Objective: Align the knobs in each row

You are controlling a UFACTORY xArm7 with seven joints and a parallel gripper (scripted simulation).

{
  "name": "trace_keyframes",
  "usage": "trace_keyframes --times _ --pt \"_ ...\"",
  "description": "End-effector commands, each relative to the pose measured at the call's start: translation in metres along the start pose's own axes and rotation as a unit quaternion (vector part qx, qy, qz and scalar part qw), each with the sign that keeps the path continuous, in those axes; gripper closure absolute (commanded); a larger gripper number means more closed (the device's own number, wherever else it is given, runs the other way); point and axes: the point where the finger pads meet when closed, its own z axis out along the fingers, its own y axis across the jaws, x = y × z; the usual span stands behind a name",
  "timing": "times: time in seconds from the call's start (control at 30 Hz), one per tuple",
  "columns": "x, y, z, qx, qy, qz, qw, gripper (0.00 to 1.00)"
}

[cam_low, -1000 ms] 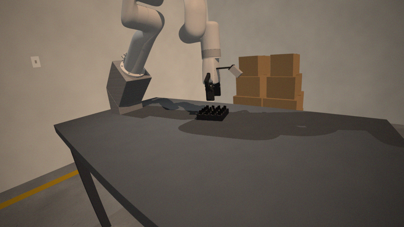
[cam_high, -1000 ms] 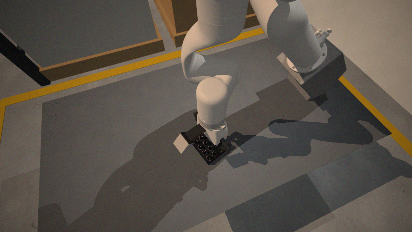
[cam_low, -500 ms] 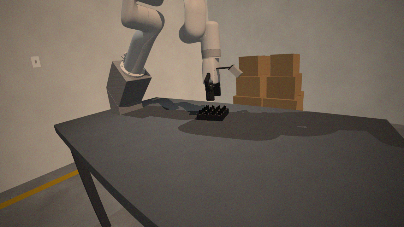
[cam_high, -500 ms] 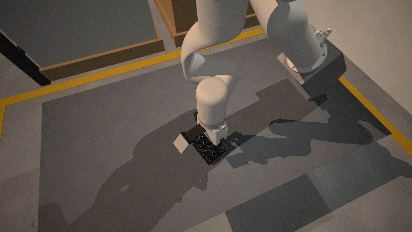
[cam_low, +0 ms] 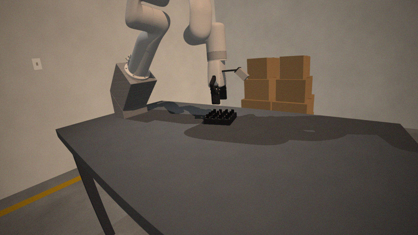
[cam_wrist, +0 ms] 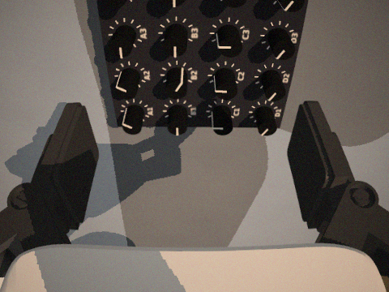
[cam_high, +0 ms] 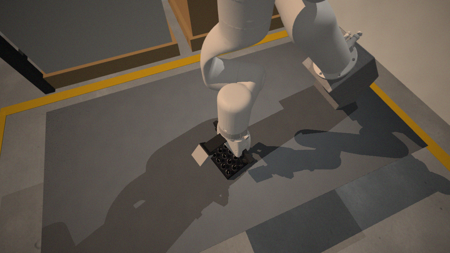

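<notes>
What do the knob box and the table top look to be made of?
Knob box: matte black, likely plastic, with pale printed marks and no glints, though its look leaves the material open. Table top: dark grey with a dull, even finish, perhaps laminate or painted board; shadows lie on it without reflections.

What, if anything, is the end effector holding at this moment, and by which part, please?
Nothing is held. The end effector is fully open, hanging above the knob box with no knob between its fingers.
</notes>
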Motion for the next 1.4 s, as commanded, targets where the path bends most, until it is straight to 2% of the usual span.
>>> trace_keyframes --times 0.0,0.7,1.37 --pt "-0.006 0.0 0.0 0.0 0.002 0.0 1.0 0.0" --pt "-0.042 -0.002 0.002 0.0 0.001 0.0 1.0 0.0" --pt "-0.046 -0.002 0.002 0.0 0.001 0.0 1.0 0.0"
